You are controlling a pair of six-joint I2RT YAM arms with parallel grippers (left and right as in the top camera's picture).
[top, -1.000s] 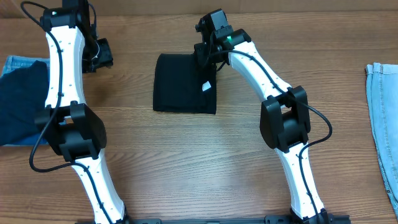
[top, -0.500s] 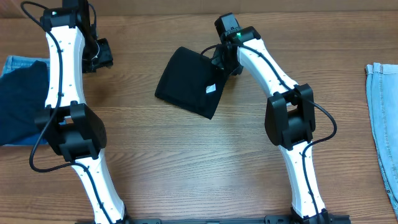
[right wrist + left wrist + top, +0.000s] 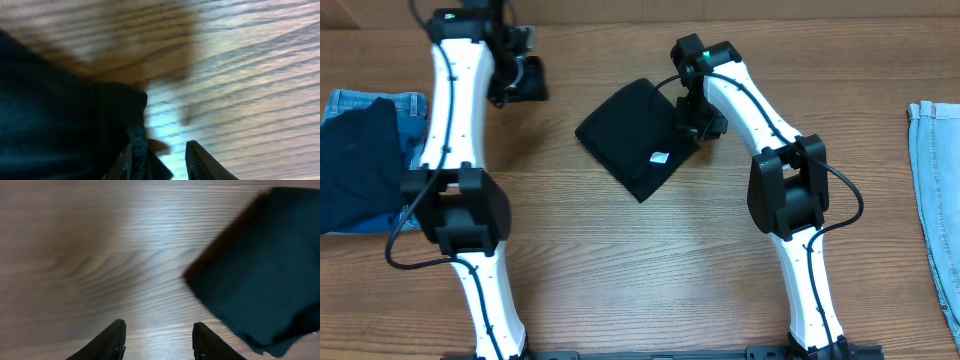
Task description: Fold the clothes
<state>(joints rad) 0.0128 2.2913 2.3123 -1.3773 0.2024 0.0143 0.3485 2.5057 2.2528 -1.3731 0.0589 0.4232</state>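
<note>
A brown wooden table is filling nearly the whole overhead view, its grain running from side to side in long, wavy streaks. Darker knots and swirls are showing here and there in the wood, most clearly toward the front. Soft grey shadows are lying on its surface near the far side. In both wrist views the same wood is catching the light and shining in a whitish glare, and it is looking blurred there. Along the far edge a pale strip is showing beyond the table; what it is cannot be told.
</note>
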